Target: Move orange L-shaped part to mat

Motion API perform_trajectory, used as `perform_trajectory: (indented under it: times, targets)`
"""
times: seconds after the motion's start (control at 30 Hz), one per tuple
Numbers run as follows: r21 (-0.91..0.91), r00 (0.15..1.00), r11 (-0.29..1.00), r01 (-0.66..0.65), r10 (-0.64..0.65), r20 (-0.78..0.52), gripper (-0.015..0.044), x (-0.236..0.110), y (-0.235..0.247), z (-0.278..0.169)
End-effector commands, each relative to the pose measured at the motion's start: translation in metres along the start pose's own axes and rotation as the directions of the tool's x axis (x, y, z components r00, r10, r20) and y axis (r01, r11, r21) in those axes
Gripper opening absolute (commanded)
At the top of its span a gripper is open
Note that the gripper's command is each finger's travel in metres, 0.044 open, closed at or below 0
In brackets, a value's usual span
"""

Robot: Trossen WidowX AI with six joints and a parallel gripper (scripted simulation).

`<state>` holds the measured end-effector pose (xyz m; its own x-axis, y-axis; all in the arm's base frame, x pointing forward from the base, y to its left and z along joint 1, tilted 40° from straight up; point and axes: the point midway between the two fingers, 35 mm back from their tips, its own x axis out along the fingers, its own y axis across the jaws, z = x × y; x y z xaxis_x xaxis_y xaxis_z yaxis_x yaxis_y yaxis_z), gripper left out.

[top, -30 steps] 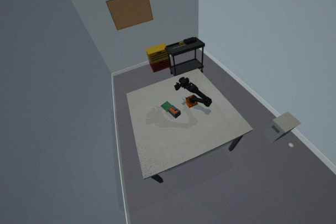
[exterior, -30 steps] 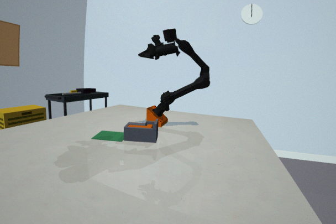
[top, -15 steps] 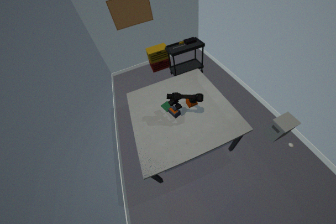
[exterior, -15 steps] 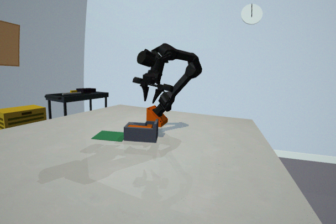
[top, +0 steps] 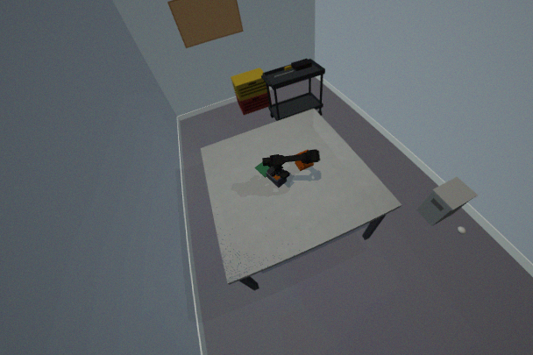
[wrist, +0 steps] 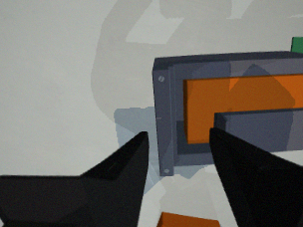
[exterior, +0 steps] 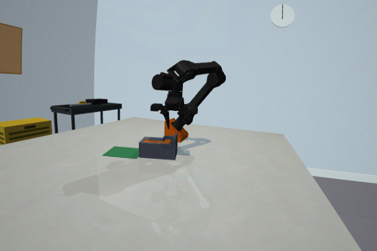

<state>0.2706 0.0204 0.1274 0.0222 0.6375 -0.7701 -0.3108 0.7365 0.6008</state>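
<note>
Pale grey table (exterior: pixel 217 185) fills most of what we see, in a blue-walled room. On it, the orange L-shaped part (wrist: pixel 234 102) sits flush in the pocket of the grey tray (wrist: pixel 166 124); from the wrist view its foot drops toward 6 o'clock at the tray's near end, and the long leg runs off toward 3 o'clock. At the tray's far side, around 9 o'clock in the exterior view, the green mat (exterior: pixel 121 152) touches it.

Our gripper (wrist: pixel 176 149) hangs above that near end of the tray, pointing down, fingers partly closed with nothing between them, not touching the part. One finger sits over bare table, the other over the tray's edge.

Behind it, the arm's orange base (exterior: pixel 178 131) stands just past the tray.
</note>
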Motion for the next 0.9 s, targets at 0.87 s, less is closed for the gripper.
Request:
perform_trajectory:
  times: [0.87]
  targets:
    - [0.005, 1.0, 1.0, -0.017, 0.017, -0.01, 0.018, 0.077, 0.006, -0.006]
